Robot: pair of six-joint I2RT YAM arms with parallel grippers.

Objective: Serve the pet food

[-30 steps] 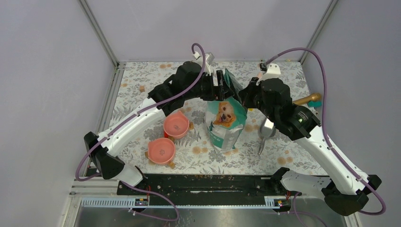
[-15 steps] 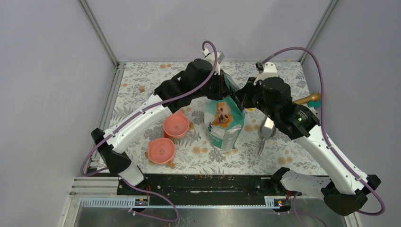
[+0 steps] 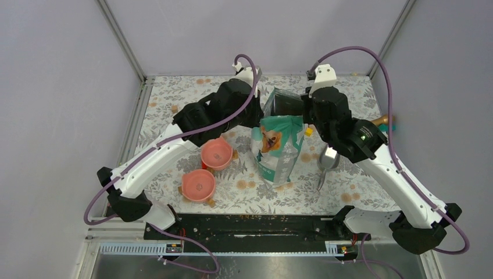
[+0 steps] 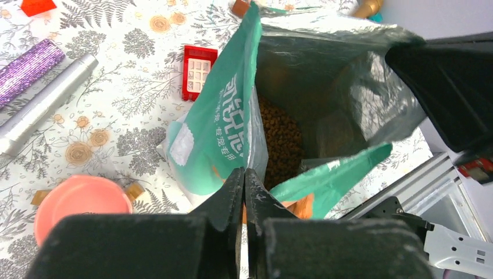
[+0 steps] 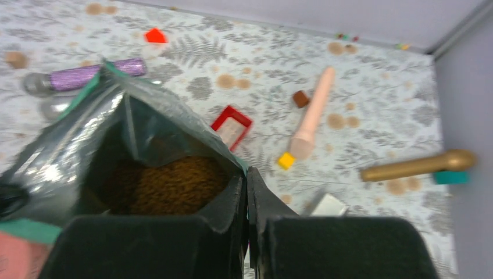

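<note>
The pouch (image 3: 278, 152) stands upright in the middle of the table (image 3: 349, 93), its dog picture facing the arms and its mouth pulled wide open. The left gripper (image 3: 263, 115) has its fingers pressed together on the pouch's left rim, pinching the teal foil with the white print. The left wrist view shows the foil caught between the two black fingertips. The right gripper (image 3: 306, 118) is clamped on the opposite rim in the same way, so the mouth is stretched between the two arms.

Down inside, past the silver lining, lies the kibble (image 4: 282, 141), a dark brown heap low in the pouch. The right wrist view shows it just left of that gripper's fingertips.

Left of the pouch sit two pink bowls, apart from it. The far bowl (image 3: 217, 153) is nearer the pouch, and the near bowl (image 3: 198, 184) sits closer to the arm bases. From above both show pink insides, though the far one looks a shade darker at its centre and I cannot tell why.

A metal scoop (image 3: 327, 160) lies on the table just right of the pouch. A yellow block (image 4: 196, 71) lies flat on the table beside the pouch.
</note>
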